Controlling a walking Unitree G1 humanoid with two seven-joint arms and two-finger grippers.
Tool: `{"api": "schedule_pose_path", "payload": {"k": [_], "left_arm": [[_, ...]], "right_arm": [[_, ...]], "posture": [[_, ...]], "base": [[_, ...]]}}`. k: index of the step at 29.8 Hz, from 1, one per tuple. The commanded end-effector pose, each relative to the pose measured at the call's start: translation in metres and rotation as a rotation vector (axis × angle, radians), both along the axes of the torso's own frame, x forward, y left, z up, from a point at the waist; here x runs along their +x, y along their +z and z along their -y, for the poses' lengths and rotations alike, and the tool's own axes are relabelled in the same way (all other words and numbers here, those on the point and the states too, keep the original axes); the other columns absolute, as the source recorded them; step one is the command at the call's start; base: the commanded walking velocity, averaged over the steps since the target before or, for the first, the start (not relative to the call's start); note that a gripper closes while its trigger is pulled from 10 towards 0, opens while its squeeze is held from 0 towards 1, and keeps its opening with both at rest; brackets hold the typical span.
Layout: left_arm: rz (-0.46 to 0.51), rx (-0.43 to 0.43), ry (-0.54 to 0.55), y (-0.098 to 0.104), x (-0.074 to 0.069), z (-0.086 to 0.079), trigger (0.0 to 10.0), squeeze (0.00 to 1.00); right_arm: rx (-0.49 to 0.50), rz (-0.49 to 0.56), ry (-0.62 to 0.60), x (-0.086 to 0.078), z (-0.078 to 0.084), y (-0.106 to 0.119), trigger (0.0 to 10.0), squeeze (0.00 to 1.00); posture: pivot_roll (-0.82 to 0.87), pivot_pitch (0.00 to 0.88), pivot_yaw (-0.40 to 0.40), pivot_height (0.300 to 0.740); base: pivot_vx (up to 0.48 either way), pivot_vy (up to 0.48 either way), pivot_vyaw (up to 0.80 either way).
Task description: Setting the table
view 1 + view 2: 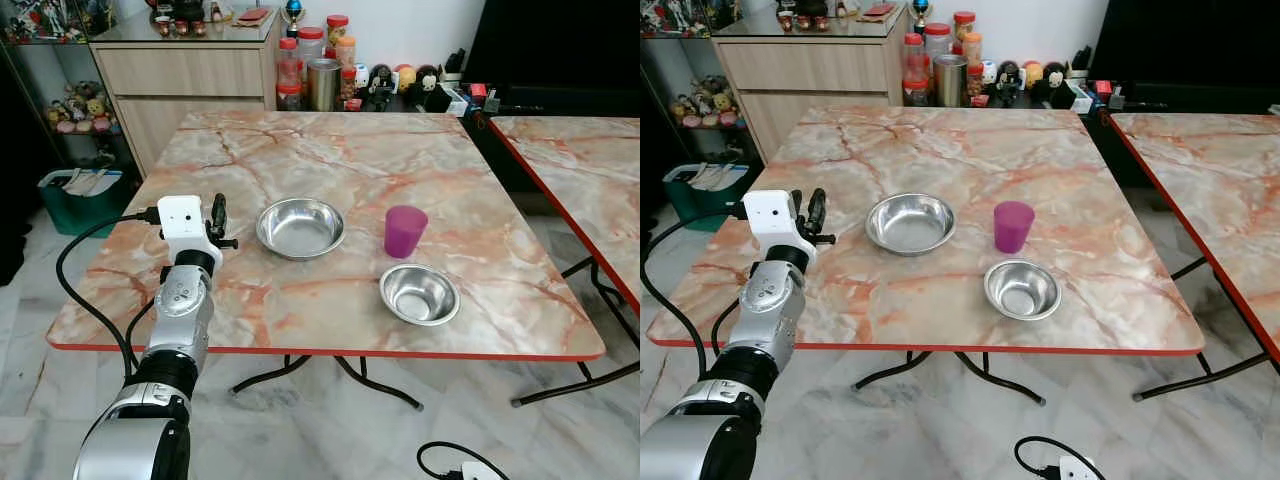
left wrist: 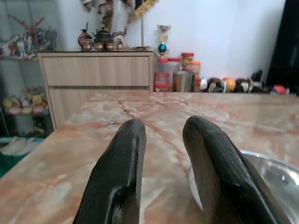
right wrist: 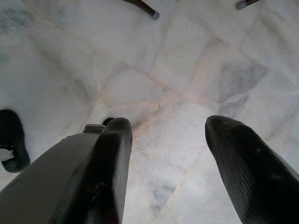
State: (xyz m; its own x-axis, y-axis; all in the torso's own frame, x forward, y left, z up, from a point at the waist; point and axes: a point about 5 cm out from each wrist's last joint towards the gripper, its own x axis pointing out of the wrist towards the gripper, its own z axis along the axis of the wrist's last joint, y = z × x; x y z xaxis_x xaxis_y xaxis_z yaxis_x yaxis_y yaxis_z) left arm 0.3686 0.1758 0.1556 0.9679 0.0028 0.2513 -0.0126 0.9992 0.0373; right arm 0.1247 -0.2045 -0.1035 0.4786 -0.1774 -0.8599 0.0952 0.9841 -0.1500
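Pink-veined marble formed the table [image 1: 330,160], where a large steel bowl [image 1: 300,227] sat near the middle, a purple cup [image 1: 404,231] stood just to its right, and a smaller steel bowl [image 1: 419,294] lay nearer the front edge. The left gripper [image 1: 216,217] hovered over the table's left side beside the large bowl, fingers slightly parted and holding nothing. The right gripper [image 3: 166,154] hung over the marble floor [image 3: 187,70], fingers spread and empty.

Marble table [image 1: 330,160]: two bowls [image 1: 300,227], cup [image 1: 404,231]
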Motion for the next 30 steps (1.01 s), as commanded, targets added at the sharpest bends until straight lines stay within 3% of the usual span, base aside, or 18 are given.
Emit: {"api": "schedule_pose_path", "payload": {"k": [1,5,14,30], "left_arm": [[-0.052,0.071,-0.022,-0.011,-0.002,0.001,10.0,0.00],[-0.100,-0.011,-0.044,-0.020,-0.004,0.002,10.0,0.00],[-0.172,0.013,-0.069,-0.037,-0.008,0.007,10.0,0.00],[-0.148,-0.005,-0.079,-0.030,-0.006,0.011,10.0,0.00]], "right_arm": [[0.008,0.014,-0.022,0.003,-0.002,0.001,10.0,0.00],[0.010,0.017,-0.004,0.004,-0.005,0.001,10.0,0.00],[0.014,0.025,-0.006,0.007,-0.006,0.002,10.0,0.00],[0.012,0.039,0.011,0.015,-0.007,0.004,10.0,0.00]], "posture": [[0.01,0.000,0.013,0.740],[0.01,0.000,0.021,0.740],[0.01,0.000,0.020,0.740],[0.01,0.000,0.010,0.740]], "base": [[0.000,0.000,0.00],[0.000,0.000,0.00],[0.142,0.000,0.00],[0.386,0.000,0.00]]}}
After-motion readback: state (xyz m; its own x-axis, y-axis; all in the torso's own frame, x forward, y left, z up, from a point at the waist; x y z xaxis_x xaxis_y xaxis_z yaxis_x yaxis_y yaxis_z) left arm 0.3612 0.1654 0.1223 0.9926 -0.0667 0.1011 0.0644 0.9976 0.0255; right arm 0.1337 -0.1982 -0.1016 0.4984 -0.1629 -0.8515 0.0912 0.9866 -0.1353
